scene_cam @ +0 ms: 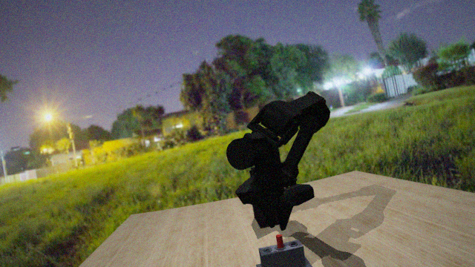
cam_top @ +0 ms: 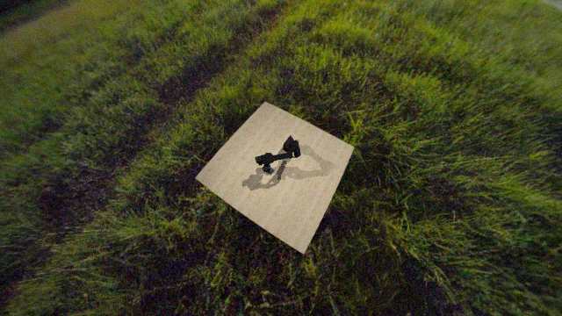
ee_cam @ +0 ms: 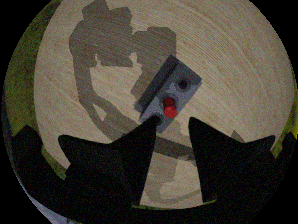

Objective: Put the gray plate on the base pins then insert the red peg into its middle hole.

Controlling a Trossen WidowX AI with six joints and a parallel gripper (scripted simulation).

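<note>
While our gripper (scene_cam: 275,227) (ee_cam: 173,120) hung just above the gray block (scene_cam: 281,256) (ee_cam: 182,95), its fingers stood apart with nothing between them, and our red peg (scene_cam: 279,241) (ee_cam: 170,109) stood in the block's middle hole.

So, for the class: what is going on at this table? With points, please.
A black robot arm (cam_top: 278,156) (scene_cam: 302,142) has put a red peg (scene_cam: 279,241) (ee_cam: 170,109) into the middle hole of a gray plate (scene_cam: 282,256) (ee_cam: 188,95). The peg stands there by itself, its top showing. The gripper (scene_cam: 274,227) (ee_cam: 173,120) is parted just above, holding nothing. The plate appears to lie flat on its base, so the job looks done.
</note>
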